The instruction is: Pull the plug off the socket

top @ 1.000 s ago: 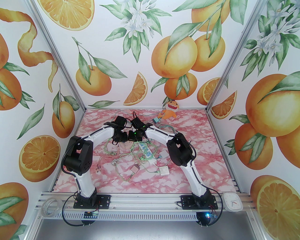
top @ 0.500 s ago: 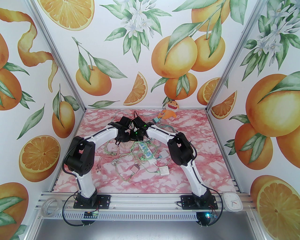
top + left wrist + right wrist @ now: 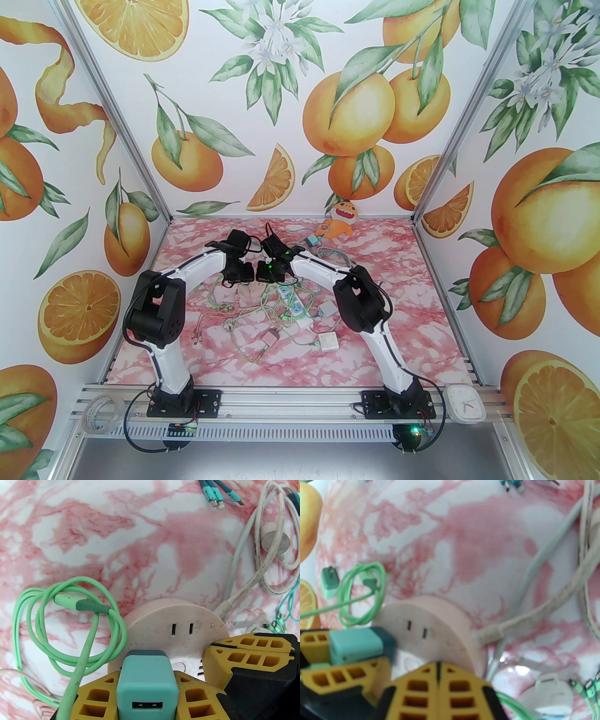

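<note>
Teal charger plug (image 3: 146, 674) is pinched by the left gripper (image 3: 146, 686) at the round pink socket (image 3: 164, 618), whose top is touched by the right gripper (image 3: 438, 667), tips pressed together; the plug's prongs are hidden.

An orange plush toy (image 3: 343, 216) sits at the far edge of the pink marbled surface (image 3: 403, 356). A white power strip (image 3: 289, 304) with blue outlets lies mid-surface, and a white square box (image 3: 328, 341) lies nearer and to its right. A white clock (image 3: 465, 404) rests on the near rail (image 3: 281, 403) at the right, and a clear tape roll (image 3: 93, 407) at its left end. A coiled green cable (image 3: 68, 600) lies at the left, with teal connector tips (image 3: 214, 495) and a round white puck (image 3: 274, 539) at the far right.
</note>
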Robot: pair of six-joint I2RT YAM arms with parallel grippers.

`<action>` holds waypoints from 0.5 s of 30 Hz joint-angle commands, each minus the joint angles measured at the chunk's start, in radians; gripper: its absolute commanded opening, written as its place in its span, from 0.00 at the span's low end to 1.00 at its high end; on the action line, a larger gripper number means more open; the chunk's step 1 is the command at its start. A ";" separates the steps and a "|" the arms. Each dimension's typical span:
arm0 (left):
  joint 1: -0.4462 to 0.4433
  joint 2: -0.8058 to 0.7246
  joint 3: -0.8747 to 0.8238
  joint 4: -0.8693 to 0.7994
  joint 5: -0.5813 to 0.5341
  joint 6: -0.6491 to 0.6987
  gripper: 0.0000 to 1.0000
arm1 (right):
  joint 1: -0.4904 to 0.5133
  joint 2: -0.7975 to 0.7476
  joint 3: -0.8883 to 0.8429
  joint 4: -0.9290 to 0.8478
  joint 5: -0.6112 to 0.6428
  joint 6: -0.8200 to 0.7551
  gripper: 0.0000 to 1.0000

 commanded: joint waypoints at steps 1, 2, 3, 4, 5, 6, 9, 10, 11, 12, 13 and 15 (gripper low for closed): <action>-0.033 -0.013 0.000 0.020 -0.018 -0.007 0.05 | 0.031 0.150 -0.075 -0.230 0.065 0.008 0.00; -0.050 -0.012 0.003 0.014 -0.050 0.001 0.05 | 0.033 0.151 -0.075 -0.229 0.064 0.008 0.00; -0.070 -0.008 0.008 0.003 -0.091 0.011 0.05 | 0.032 0.152 -0.073 -0.230 0.064 0.008 0.00; -0.090 -0.004 0.014 -0.009 -0.128 0.021 0.05 | 0.032 0.153 -0.072 -0.231 0.064 0.009 0.00; -0.108 0.002 0.019 -0.020 -0.169 0.032 0.05 | 0.032 0.153 -0.071 -0.233 0.064 0.008 0.00; -0.124 0.010 0.027 -0.032 -0.203 0.037 0.05 | 0.034 0.153 -0.069 -0.234 0.064 0.008 0.00; -0.160 0.022 0.040 -0.058 -0.276 0.050 0.05 | 0.033 0.154 -0.066 -0.236 0.065 0.007 0.00; -0.169 0.023 0.043 -0.064 -0.299 0.054 0.05 | 0.034 0.155 -0.065 -0.237 0.067 0.007 0.00; -0.172 0.026 0.047 -0.069 -0.308 0.055 0.05 | 0.034 0.155 -0.064 -0.238 0.066 0.007 0.00; -0.173 0.025 0.049 -0.070 -0.306 0.055 0.04 | 0.035 0.155 -0.066 -0.238 0.067 0.007 0.00; -0.171 0.024 0.051 -0.067 -0.295 0.056 0.04 | 0.035 0.155 -0.064 -0.237 0.067 0.007 0.00; -0.159 0.022 0.056 -0.069 -0.263 0.053 0.04 | 0.035 0.157 -0.064 -0.239 0.065 0.007 0.00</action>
